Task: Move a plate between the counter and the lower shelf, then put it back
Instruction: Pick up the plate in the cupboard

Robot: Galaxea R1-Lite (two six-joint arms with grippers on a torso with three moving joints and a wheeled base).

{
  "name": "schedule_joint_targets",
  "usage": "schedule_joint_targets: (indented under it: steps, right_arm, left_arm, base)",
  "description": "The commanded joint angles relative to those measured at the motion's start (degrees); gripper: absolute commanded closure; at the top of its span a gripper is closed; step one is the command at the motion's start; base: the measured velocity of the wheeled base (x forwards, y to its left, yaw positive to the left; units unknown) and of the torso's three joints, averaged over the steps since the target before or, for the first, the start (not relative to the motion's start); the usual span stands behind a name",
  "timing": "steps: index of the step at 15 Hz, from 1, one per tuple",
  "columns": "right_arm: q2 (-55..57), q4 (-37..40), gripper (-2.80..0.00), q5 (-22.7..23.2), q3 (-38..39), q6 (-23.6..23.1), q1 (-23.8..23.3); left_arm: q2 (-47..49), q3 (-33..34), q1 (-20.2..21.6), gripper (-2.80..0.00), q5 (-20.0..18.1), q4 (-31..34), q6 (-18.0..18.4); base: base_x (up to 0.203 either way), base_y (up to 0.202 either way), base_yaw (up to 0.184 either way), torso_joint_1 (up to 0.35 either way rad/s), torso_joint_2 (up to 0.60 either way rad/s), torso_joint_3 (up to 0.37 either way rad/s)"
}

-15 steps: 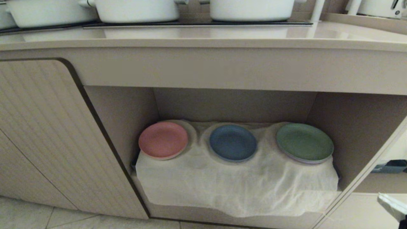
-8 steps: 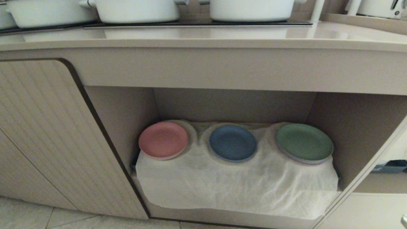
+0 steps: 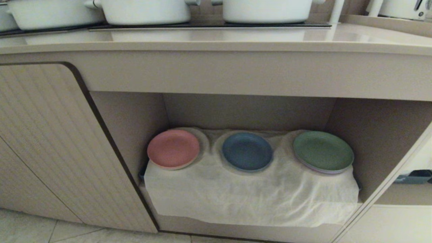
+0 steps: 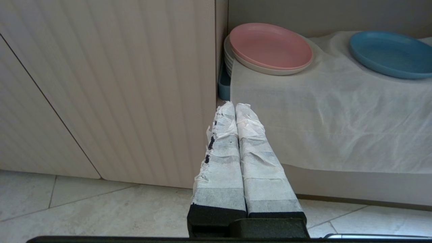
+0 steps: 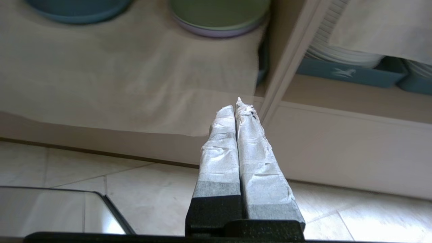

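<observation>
Right claw (image 5: 236, 108) is clenched on nothing, its two paper-wrapped fingers (image 5: 219, 148) pressed flat together and pointing level at the front lip of the lower shelf (image 5: 101, 141), just beside the shelf's right upright. It hangs low over the tiled floor (image 5: 135, 182), apart from everything. Left claw (image 4: 235, 106) is clenched too and empty, fingers side by side, aimed at the shelf's left upright next to the ribbed door (image 4: 118, 84).

On the shelf the plate (image 3: 247, 151) lies flat on the middle hump of the white cloth (image 3: 249, 199): round, matte blue, with a shallow raised rim, unmarked. A pink plate (image 3: 173, 149) sits to its left and a green plate (image 3: 323, 151) to its right, none touching. Above the shelf runs the counter (image 3: 216, 44), carrying white pots (image 3: 145, 11).
</observation>
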Motion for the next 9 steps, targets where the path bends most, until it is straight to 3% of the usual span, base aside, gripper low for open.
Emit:
schedule_joint_targets:
  steps: [1,9]
  right_arm:
    - [-5.36,0.99,0.0,0.32,0.0,0.21,0.74]
    - [-12.32,1.44,0.0,0.63,0.0,3.5,1.07]
  left_arm:
    - [-0.02,0.0,0.0,0.0,0.02,0.0,-0.02]
    - [-0.02,0.0,0.0,0.0,0.02,0.0,-0.02]
  base:
    - [0.0,0.0,0.0,0.0,0.0,0.0]
    - [0.0,0.0,0.0,0.0,0.0,0.0]
